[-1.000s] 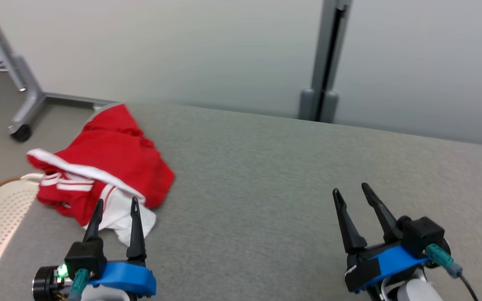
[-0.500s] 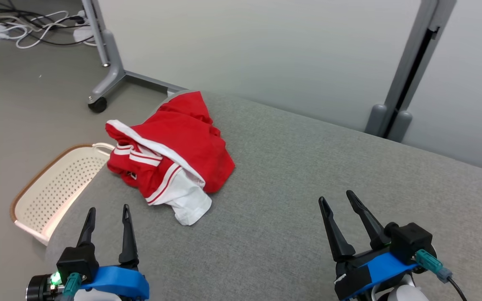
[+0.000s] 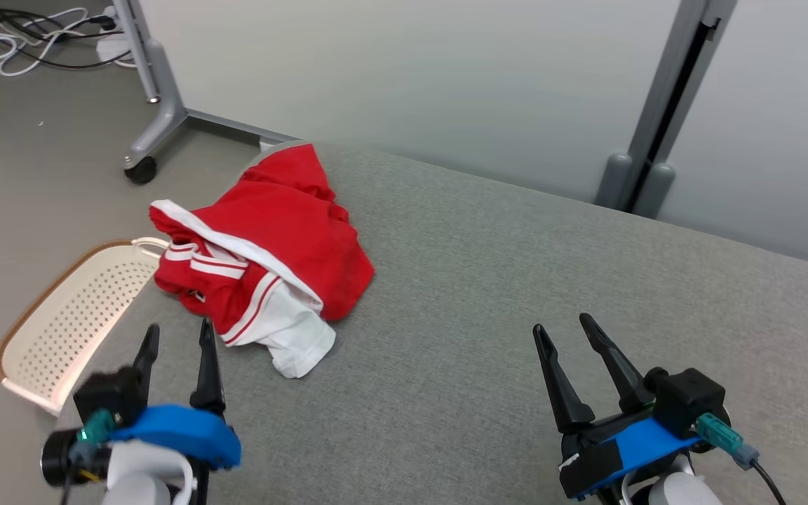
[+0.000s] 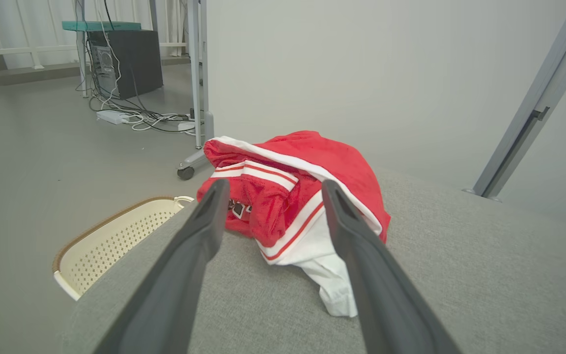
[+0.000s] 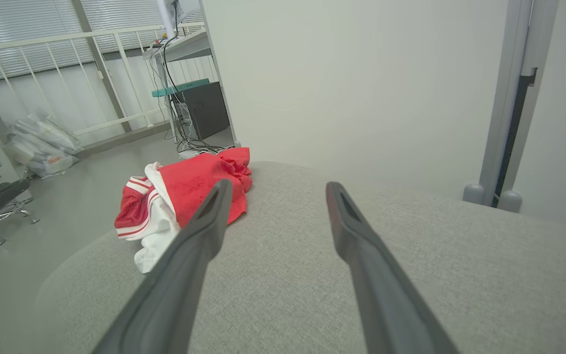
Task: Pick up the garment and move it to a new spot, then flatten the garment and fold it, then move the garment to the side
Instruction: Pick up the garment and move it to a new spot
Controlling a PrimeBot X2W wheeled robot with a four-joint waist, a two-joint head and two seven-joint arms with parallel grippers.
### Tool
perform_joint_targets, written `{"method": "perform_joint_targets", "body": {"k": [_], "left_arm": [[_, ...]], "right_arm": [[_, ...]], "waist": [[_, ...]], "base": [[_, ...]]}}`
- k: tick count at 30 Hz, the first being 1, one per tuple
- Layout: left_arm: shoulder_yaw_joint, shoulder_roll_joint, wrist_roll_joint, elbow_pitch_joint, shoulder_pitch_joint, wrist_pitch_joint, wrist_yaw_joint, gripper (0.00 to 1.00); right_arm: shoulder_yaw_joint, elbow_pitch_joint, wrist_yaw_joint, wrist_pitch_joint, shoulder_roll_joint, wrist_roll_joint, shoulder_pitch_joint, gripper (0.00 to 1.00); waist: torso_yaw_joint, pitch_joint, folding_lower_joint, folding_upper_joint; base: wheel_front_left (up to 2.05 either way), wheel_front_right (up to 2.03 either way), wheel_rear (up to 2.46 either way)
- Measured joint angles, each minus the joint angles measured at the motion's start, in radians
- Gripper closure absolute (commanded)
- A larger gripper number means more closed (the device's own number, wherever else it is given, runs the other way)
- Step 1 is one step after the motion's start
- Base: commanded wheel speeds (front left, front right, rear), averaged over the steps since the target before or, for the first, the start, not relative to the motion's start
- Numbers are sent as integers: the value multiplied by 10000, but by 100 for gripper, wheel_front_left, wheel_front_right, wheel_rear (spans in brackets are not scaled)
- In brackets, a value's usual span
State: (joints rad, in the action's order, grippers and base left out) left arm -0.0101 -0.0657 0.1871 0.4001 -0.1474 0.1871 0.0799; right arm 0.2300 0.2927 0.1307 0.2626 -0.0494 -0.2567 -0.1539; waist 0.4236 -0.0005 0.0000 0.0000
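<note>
The garment (image 3: 285, 238) lies crumpled far left on the worktop (image 3: 481, 280), seemingly unpicked, with the left gripper (image 3: 179, 326) and right gripper (image 3: 560, 322) jaws released, so every step is left.

I count one piece of clothing (image 3: 271, 238), one table (image 3: 516, 280) and one basket (image 3: 67, 315). I see one little wheel (image 3: 141, 170) too. I have two grippers: the left gripper (image 3: 178, 327) and the right gripper (image 3: 562, 322).
</note>
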Motion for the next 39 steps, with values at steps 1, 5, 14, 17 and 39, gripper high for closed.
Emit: {"method": "perform_joint_targets", "body": {"k": [1, 5, 14, 17, 39], "left_arm": [[-8, -48, 155, -23, -206, -313, 67, 0], [-190, -527, 667, -123, -981, -1749, 198, 0], [-836, -1630, 2441, 606, -2790, -5758, 359, 0], [-1133, -2052, 3072, 1252, -3309, -6939, 370, 0], [-1588, -3427, 3887, 3540, -4257, -9056, 132, 100]], "right_arm": [[-27, -4, 0, 0, -2, -2, -35, 0], [-15, -19, 0, 0, 0, -42, -88, 0], [61, -84, 0, 0, -8, -77, -523, 0], [69, -82, -2, 0, -33, -71, -708, 0], [-61, -123, 0, 0, -100, -130, -1095, 0]], "waist": [[-80, 14, 0, 0], [-462, 102, 0, 0], [-1726, 777, 1, 0], [-2182, 1071, 2, 1], [-4049, 1657, 0, 2]], "base": [[0, 0, 0], [0, 0, 0], [0, 0, 0], [0, 0, 0], [0, 0, 0]]}}
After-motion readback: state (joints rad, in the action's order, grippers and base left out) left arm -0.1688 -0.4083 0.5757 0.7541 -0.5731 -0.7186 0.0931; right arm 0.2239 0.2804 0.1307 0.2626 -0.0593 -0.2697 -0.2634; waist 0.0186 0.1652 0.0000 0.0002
